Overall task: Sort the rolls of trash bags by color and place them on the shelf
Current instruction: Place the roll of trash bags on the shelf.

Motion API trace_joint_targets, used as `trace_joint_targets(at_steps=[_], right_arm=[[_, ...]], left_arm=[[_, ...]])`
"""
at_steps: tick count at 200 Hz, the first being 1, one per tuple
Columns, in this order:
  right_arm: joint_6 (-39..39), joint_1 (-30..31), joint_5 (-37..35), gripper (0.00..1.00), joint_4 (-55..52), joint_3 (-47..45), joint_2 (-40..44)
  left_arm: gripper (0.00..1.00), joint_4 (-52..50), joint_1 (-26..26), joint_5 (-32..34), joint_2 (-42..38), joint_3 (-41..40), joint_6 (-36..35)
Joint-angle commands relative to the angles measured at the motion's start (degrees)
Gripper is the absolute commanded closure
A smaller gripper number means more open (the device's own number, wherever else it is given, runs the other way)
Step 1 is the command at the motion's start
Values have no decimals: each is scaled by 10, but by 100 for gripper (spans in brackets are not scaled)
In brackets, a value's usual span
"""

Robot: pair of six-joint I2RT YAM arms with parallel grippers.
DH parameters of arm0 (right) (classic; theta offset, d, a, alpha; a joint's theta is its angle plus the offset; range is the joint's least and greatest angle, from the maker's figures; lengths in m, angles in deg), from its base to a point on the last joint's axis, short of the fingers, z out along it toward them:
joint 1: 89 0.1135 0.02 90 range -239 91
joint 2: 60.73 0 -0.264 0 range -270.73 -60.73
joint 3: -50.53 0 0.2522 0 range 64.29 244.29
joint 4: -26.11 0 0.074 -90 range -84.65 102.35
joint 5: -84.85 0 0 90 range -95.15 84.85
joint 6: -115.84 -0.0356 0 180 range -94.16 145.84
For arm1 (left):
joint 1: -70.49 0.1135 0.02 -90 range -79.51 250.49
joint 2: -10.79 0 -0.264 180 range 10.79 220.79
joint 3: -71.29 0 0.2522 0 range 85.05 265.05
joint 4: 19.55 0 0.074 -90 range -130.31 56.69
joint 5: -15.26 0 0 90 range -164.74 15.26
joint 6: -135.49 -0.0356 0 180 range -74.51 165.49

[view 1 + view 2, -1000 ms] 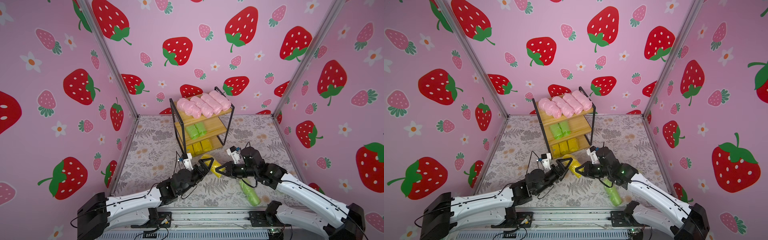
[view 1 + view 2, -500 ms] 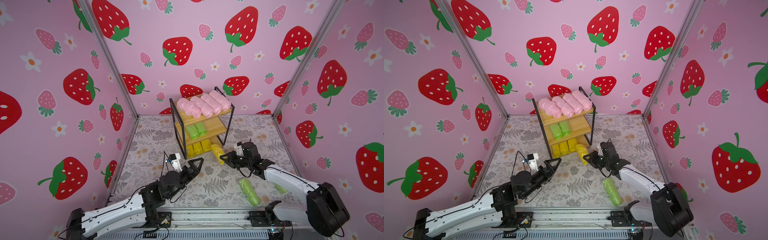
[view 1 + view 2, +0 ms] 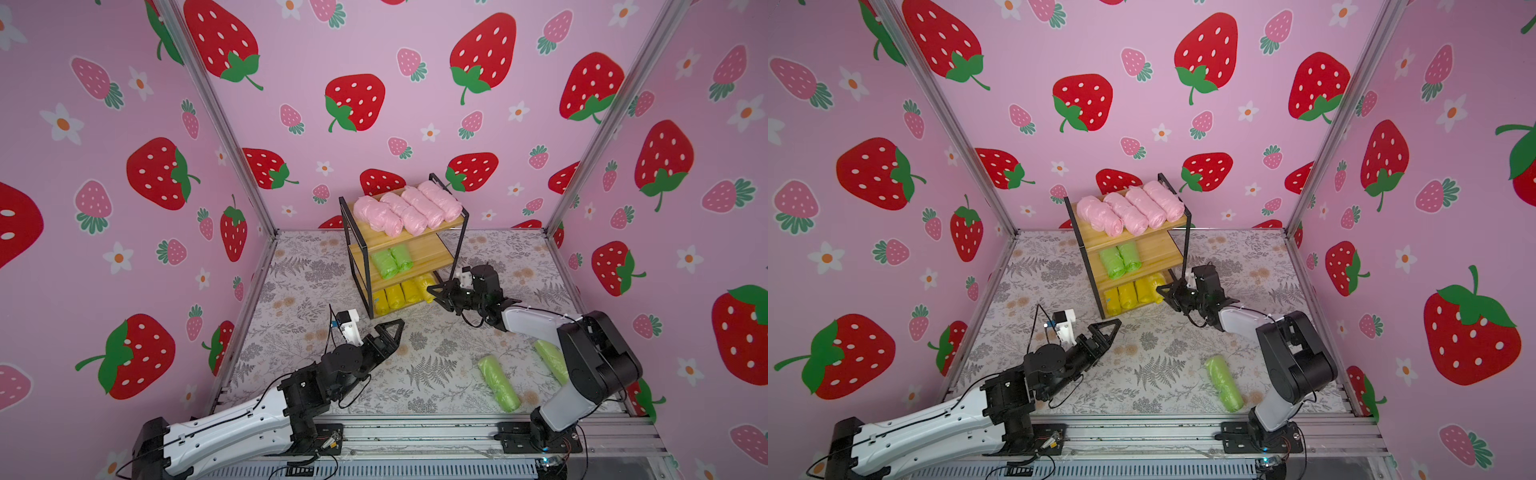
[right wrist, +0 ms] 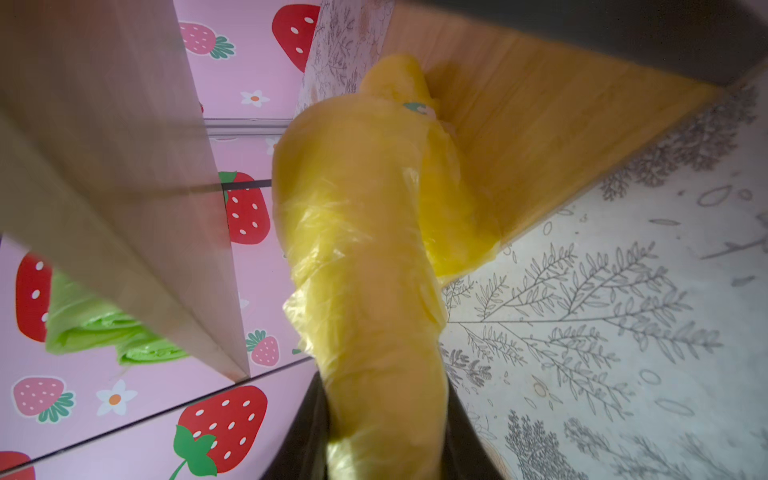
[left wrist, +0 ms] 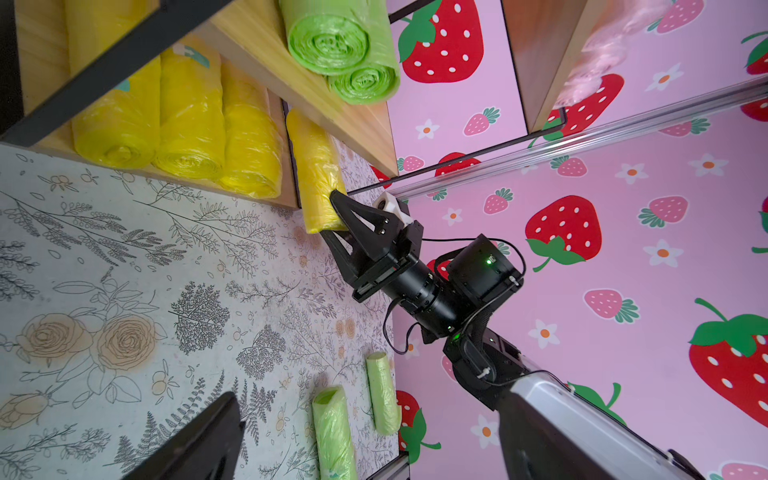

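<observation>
The shelf stands at the back of the floor. Several pink rolls lie on its top board, two green rolls on the middle one, three yellow rolls on the bottom one. My right gripper is shut on the end of another yellow roll, whose far end reaches under the middle board at the bottom tier's right end. In the right wrist view this roll fills the space between the black fingers. My left gripper hangs open and empty, front-left of the shelf.
Two green rolls lie on the floral mat at the front right: one in the open, the other partly behind my right arm's elbow. Pink strawberry walls close in three sides. A metal rail runs along the front.
My right gripper has carried the yellow roll from the middle of the mat back to the shelf's bottom tier. My left gripper has drawn away from that roll, toward the front left.
</observation>
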Motion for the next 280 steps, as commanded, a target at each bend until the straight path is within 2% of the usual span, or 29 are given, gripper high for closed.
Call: trace_joint_targets(at_steps=[1, 58, 141, 153, 180, 196, 219, 248, 268, 280], right_arm=[[-33, -16, 21, 100, 73, 34, -26], [-68, -36, 50, 100, 107, 81, -105], [-85, -42, 70, 100, 99, 106, -178], [-87, -43, 74, 93, 98, 111, -186], [-83, -48, 84, 57, 77, 124, -195], [-74, -52, 84, 41, 49, 127, -189], [-56, -62, 87, 31, 2, 130, -175], [-50, -81, 105, 27, -21, 117, -154], [-16, -90, 112, 22, -76, 115, -132], [16, -93, 112, 13, -118, 125, -122]], left_arm=[[0, -10, -1, 15, -7, 0, -17], [0, -7, -1, 15, 8, 6, -25], [0, -6, 2, 11, 33, 22, -39], [0, -8, 1, 9, 35, 24, -40], [0, -14, 2, 8, 35, 27, -42], [0, -15, 2, 9, 34, 27, -42], [0, -15, 3, 6, 35, 27, -42], [0, -15, 3, 1, 39, 32, -44], [0, -17, 3, -4, 45, 36, -49], [0, -17, 2, -8, 50, 40, -50]])
